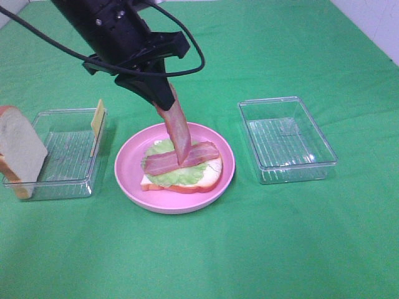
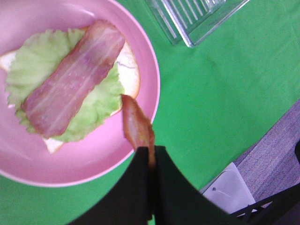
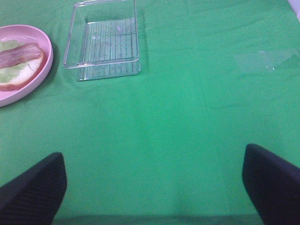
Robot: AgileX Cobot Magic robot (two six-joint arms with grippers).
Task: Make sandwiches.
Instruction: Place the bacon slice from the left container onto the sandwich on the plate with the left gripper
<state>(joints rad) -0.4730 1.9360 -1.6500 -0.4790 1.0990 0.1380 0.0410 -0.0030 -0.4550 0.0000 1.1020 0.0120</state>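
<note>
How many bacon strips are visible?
2. One bacon strip lies across the lettuce on the pink plate; a second bacon strip hangs from the left gripper above it.

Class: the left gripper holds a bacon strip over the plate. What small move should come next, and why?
Probably lower the left gripper a little and lay its bacon strip flat on the lettuce beside the first strip, then open. The held strip hangs nearly upright, pinched at its top end, over the open sandwich on the pink plate, where one strip already lies.
</note>
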